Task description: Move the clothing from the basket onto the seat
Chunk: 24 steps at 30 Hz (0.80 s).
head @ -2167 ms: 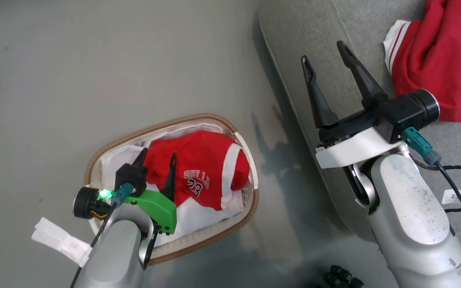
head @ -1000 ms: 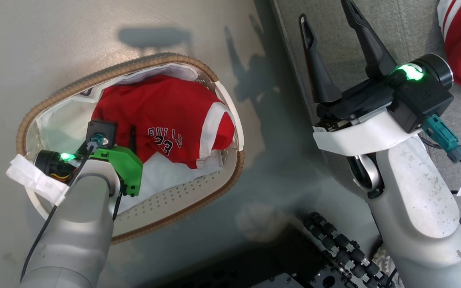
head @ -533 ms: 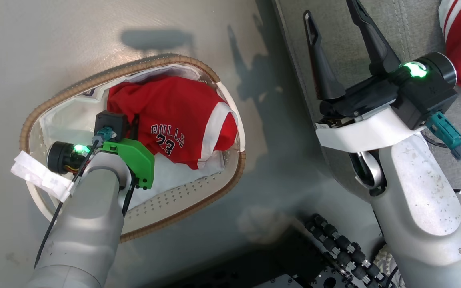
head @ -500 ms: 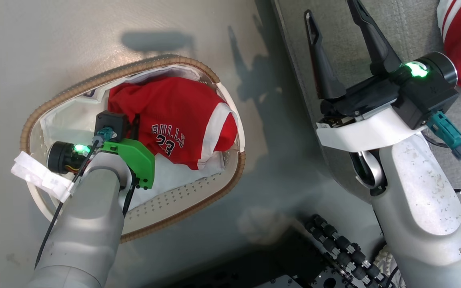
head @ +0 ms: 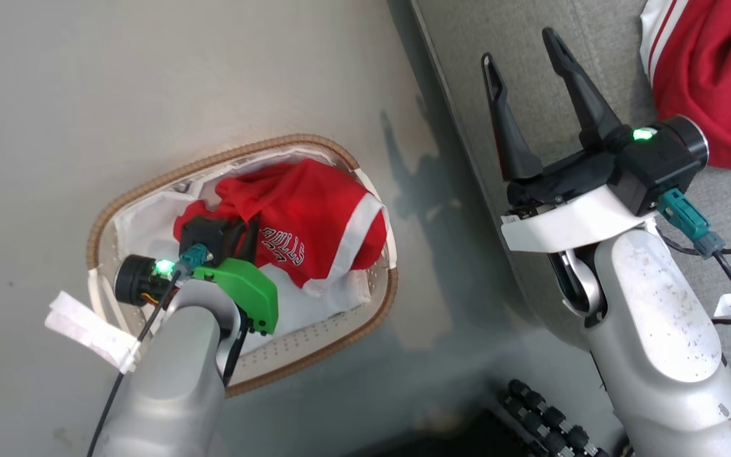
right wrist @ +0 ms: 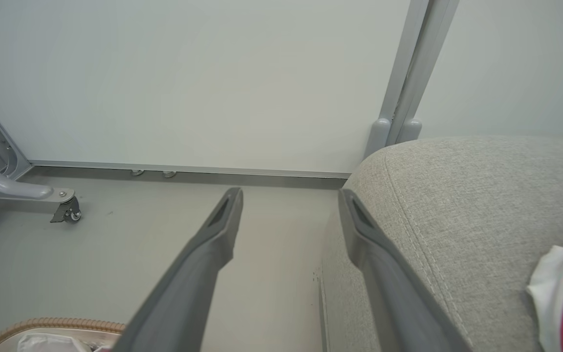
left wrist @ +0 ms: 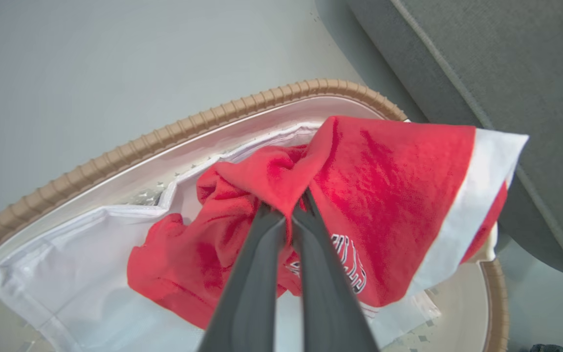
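Note:
The red BULLS clothing (head: 324, 219) lies in the cream basket (head: 213, 162) on the floor, over a white sheet (head: 305, 308). My left gripper (head: 248, 223) is shut on a fold of it. In the left wrist view the gripper (left wrist: 289, 208) pinches the red clothing (left wrist: 389, 176) into a raised peak above the basket (left wrist: 213, 117). My right gripper (head: 518, 46) stands open and empty above the edge of the grey seat (head: 467, 38). The right wrist view shows that gripper (right wrist: 291, 200) beside the seat (right wrist: 457, 195). Another red garment (head: 708, 82) lies on the seat.
The seat's front edge runs just right of the basket, with a narrow strip of floor between them. My base's black rollers (head: 543, 419) are at the bottom. A caster leg (right wrist: 64, 208) and a grey post (right wrist: 408, 98) stand by the far wall.
My left gripper has shut on the red clothing and drawn a fold of it up, bunching the fabric. The head camera has shifted. The right gripper stays open.

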Motion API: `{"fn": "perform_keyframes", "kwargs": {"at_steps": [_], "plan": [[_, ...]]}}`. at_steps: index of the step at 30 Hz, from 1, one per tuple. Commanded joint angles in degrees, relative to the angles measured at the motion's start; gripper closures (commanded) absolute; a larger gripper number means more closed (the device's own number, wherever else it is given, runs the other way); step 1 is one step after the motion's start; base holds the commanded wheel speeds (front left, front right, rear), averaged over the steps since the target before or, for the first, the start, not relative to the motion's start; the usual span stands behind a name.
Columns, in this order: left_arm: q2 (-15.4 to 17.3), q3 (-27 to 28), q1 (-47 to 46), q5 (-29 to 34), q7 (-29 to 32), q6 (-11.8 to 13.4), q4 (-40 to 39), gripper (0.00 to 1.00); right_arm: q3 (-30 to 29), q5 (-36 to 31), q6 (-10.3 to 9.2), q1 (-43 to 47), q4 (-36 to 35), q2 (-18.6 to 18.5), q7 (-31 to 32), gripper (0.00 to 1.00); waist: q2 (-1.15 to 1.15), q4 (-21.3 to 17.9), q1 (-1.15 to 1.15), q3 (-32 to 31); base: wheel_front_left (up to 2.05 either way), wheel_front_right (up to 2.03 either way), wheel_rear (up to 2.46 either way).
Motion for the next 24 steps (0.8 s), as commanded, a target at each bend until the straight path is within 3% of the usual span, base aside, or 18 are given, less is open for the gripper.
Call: {"fn": "perform_keyframes", "kwargs": {"at_steps": [1,12,24], "plan": [[0.0,0.0,1.9,-0.3,0.0,-0.1,-1.7,1.0,-0.3,-0.3,-0.08,1.4,0.6,-0.2,-0.1,0.0,0.0,2.7,0.0,-5.8,0.0,0.0,0.0],[-0.2,-0.2,11.5,0.2,0.0,-0.1,-17.8,1.0,-1.1,-1.0,-0.08,7.8,3.0,-0.2,-0.1,0.0,0.0,7.4,0.0,-17.7,0.0,0.0,0.0],[-0.2,4.2,17.0,0.2,0.0,-0.1,-37.2,1.0,0.5,-1.2,-0.08,14.1,5.4,-0.2,-0.1,0.0,0.0,9.1,0.0,-26.8,0.0,0.0,0.0]]}}
